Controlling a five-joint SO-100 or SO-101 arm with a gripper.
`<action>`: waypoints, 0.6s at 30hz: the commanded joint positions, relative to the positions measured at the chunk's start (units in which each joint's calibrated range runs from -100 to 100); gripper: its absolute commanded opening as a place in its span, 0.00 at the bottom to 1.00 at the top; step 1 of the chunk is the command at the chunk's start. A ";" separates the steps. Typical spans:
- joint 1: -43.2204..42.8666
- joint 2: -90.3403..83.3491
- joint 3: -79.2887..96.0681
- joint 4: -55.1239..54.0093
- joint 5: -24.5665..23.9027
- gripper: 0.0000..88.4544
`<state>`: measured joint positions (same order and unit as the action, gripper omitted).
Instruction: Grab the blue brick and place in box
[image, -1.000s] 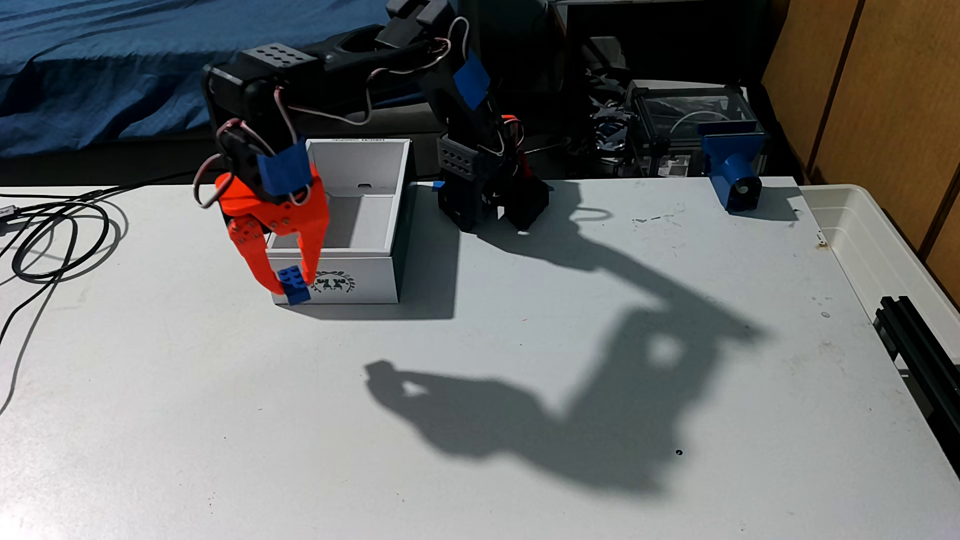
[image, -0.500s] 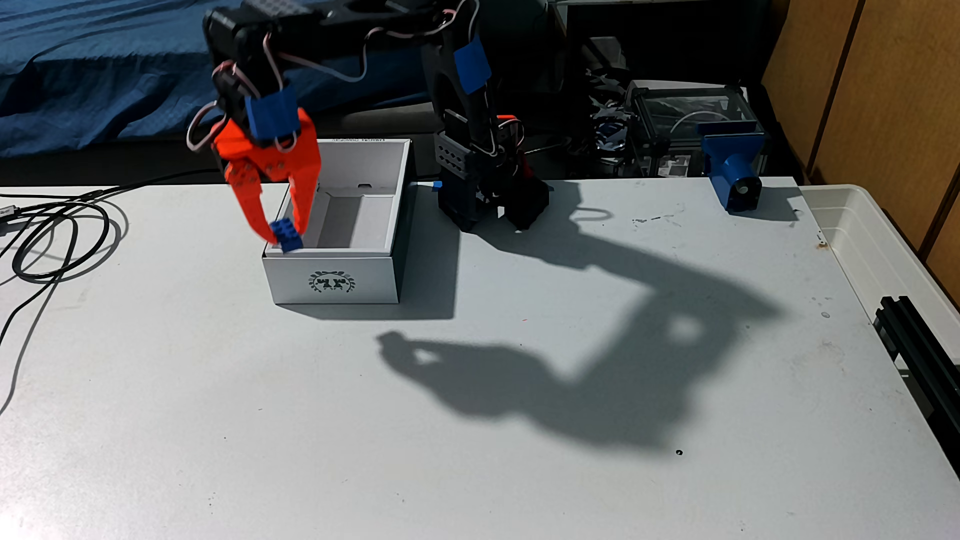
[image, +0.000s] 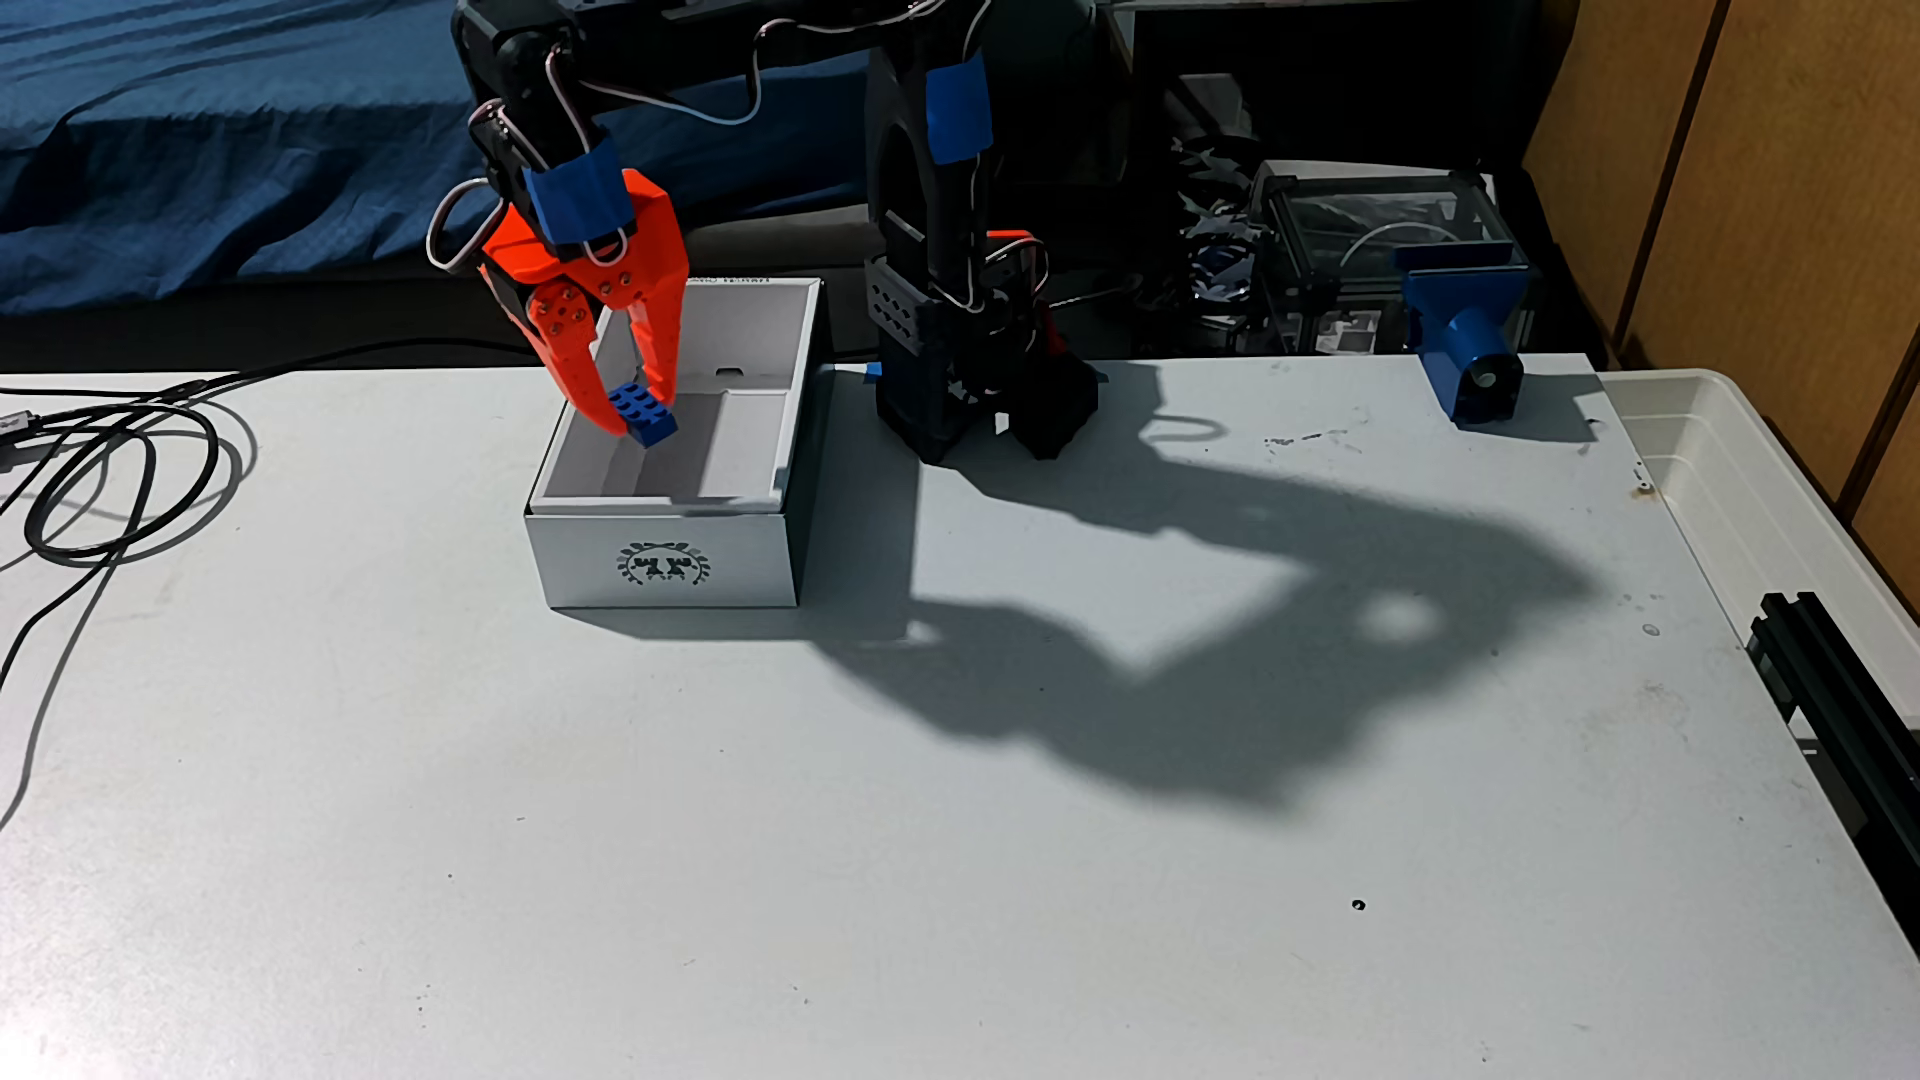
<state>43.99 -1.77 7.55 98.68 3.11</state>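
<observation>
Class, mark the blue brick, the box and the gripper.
blue brick (image: 642, 413): fixed view, studded top face.
box (image: 665, 563): fixed view, emblem side.
gripper (image: 634, 410): fixed view, midway between fingertips.

Bright, hard light from upper left, throwing a sharp dark arm shadow (image: 1195, 644) rightward across the pale bench (image: 727, 883), dim murky background behind, slight softness and compression smear overall, no marked edge distortion.

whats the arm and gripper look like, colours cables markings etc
The arm is black plastic with blue tape strips wrapped around its links. The gripper is bright orange, with two tapered pointed fingers and small screw holes near the pivot. Thin white and reddish wires loop loosely between the joints. The base is black with a grey perforated block.
</observation>
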 joint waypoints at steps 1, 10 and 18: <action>1.71 -4.02 1.94 -1.78 2.24 0.02; 5.79 -12.39 14.10 -8.33 7.13 0.02; 6.46 -18.90 26.16 -14.71 8.97 0.02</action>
<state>50.04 -17.23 31.60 86.03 11.53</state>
